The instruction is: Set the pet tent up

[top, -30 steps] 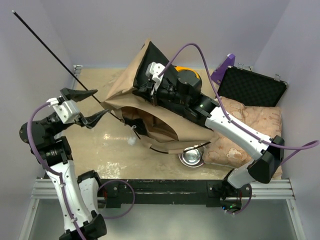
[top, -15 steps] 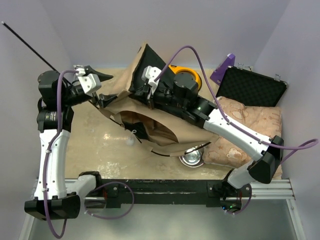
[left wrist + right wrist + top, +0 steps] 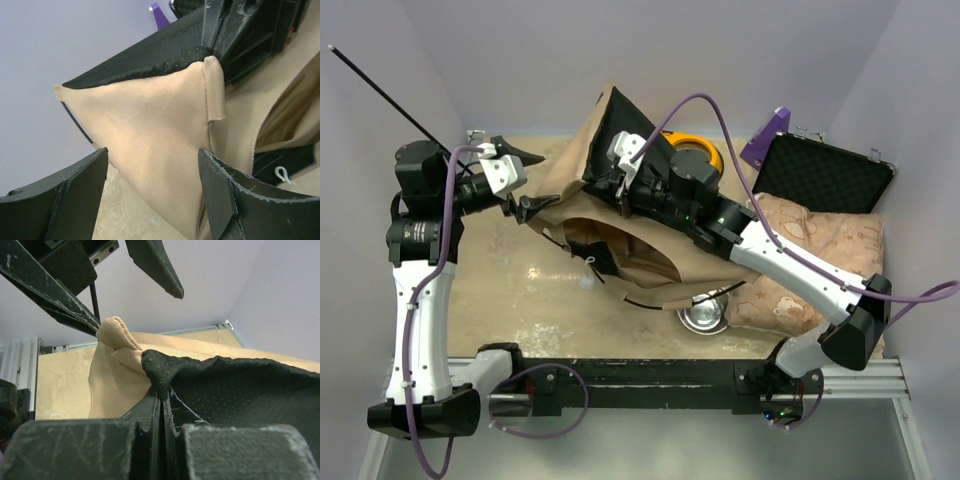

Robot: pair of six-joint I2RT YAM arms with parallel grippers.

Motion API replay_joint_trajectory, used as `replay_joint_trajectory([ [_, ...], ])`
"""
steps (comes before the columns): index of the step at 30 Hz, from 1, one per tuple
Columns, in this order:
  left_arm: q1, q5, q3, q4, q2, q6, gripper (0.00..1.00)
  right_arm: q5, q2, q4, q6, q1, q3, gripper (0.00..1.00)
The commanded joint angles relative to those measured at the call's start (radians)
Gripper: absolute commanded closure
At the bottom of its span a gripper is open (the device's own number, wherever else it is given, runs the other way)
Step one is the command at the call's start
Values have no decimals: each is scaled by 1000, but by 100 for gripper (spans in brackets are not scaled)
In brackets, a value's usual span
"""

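The pet tent (image 3: 565, 178) lies half-collapsed on the surface (image 3: 510, 290), its black-lined edge pinched in the clenched right gripper (image 3: 161, 392). The left gripper (image 3: 152, 155), spread wide, straddles the tan corner; it should probably close squarely on that folded hem, clear of the right fingers

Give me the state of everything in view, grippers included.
Tent, slumped, not yet standing; one flap held up.
Pole, sticking out of the tent's left corner, up and away.
Left gripper, open, fingers either side of that corner.
Right gripper, shut on the tent's black-lined edge.
Case, open.
Bowl, upright, at the tent's near edge.
Cushion, lying flat under the right arm.
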Motion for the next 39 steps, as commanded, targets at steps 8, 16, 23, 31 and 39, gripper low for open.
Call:
replay_joint_trajectory([
  [8,-12,135,76,-223,53,88,22,70,-68,86,1,-4,11,100],
  [16,-29,65,30,9,54,-73,32,-8,-69,93,-5,-3,5,100],
  [23,-89,63,27,36,102,-83,59,-100,-81,124,9,-3,4,100],
  [31,-87,160,36,-88,105,123,98,-249,-106,-128,-216,-46,89,14],
  [39,-89,183,56,-102,133,144,100,-252,-123,-223,-539,-46,108,5],
])
